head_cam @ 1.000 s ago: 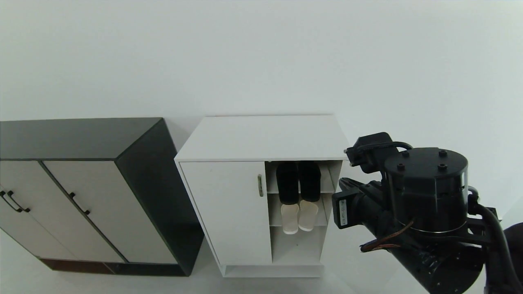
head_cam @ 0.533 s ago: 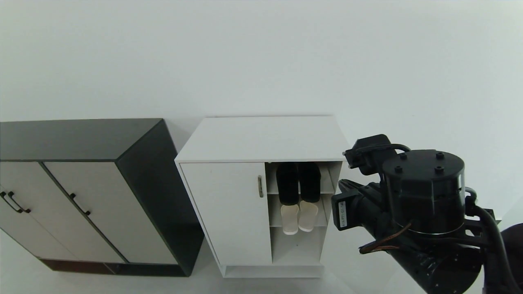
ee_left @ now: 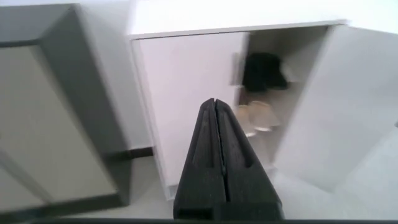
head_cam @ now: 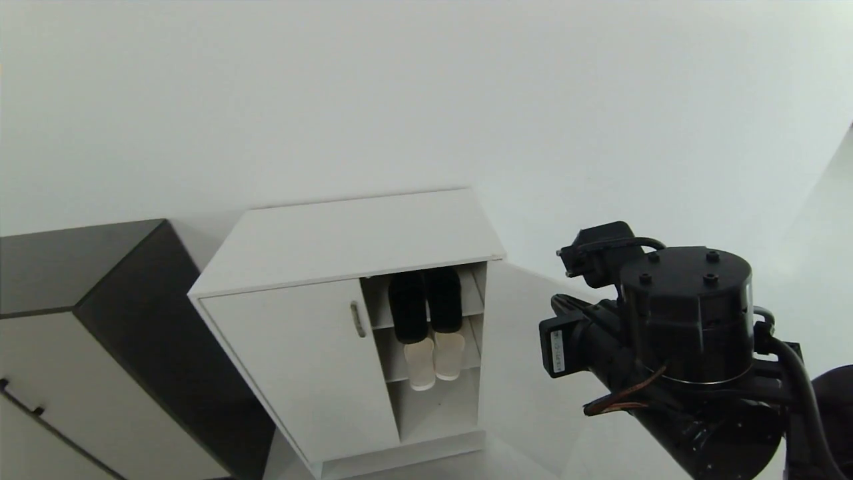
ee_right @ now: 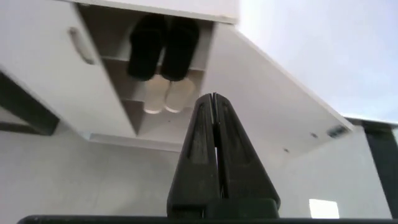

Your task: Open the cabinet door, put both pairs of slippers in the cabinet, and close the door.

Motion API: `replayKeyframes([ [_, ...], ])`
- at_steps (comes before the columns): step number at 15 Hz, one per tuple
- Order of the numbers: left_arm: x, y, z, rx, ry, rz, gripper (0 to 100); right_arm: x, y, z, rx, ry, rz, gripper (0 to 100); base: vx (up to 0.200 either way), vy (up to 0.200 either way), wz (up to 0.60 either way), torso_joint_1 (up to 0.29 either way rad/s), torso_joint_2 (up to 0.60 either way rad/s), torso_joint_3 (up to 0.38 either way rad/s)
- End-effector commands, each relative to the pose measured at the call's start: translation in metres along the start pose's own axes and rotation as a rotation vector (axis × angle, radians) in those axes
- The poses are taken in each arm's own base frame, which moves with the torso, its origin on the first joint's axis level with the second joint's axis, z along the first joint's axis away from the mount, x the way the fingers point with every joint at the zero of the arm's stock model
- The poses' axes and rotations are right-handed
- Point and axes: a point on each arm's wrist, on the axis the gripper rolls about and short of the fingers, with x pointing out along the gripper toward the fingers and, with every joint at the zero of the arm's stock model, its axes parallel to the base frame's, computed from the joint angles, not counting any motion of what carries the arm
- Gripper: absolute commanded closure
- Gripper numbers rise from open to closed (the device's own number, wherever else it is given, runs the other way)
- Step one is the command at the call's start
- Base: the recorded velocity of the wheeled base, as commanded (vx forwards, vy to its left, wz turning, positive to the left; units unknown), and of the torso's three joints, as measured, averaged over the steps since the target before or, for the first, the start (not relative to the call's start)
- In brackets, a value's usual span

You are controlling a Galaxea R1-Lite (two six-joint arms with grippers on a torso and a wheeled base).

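The white cabinet stands against the wall with its left door closed and its right door swung wide open. A black pair of slippers lies on the top shelf. A pale pair of slippers lies on the shelf below, and the bottom compartment is bare. My right arm hangs in front of the open door. The right gripper is shut and holds nothing, facing the open door and both pairs. The left gripper is shut and holds nothing, facing the closed door.
A dark cabinet with pale doors stands close against the white cabinet's left side. A plain white wall runs behind both. Bare pale floor lies in front of the cabinet and under the open door.
The head camera has turned, so both cabinets sit farther left and more angled in the picture. The slippers stay on their shelves and the right door stays open.
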Motion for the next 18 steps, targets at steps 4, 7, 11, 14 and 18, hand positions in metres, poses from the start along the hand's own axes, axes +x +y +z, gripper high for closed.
replayKeyframes([
  [4,0.000,0.000,0.000,0.001,0.000,0.002,100,0.019,-0.023,0.004,-0.005,0.005,-0.095,100,0.000,0.000,0.00,0.000,0.00,0.000],
  [7,0.000,0.000,0.000,0.001,0.001,0.002,100,0.039,-0.051,0.017,0.045,-0.004,-0.083,100,0.000,0.000,0.00,0.000,0.00,0.000],
  [11,0.000,0.000,0.000,0.001,0.000,0.000,100,0.064,-0.081,0.023,0.089,-0.003,-0.099,100,-0.050,0.000,0.00,-0.001,0.00,-0.001],
  [14,0.000,0.000,0.000,0.001,0.000,0.000,100,0.082,-0.093,0.020,0.120,0.016,-0.102,100,-0.200,0.000,0.00,0.009,0.01,-0.002],
  [18,0.000,0.000,0.000,0.003,0.000,0.000,100,0.106,-0.099,0.012,0.147,0.020,-0.116,100,0.000,0.000,0.00,0.000,0.00,0.000],
])
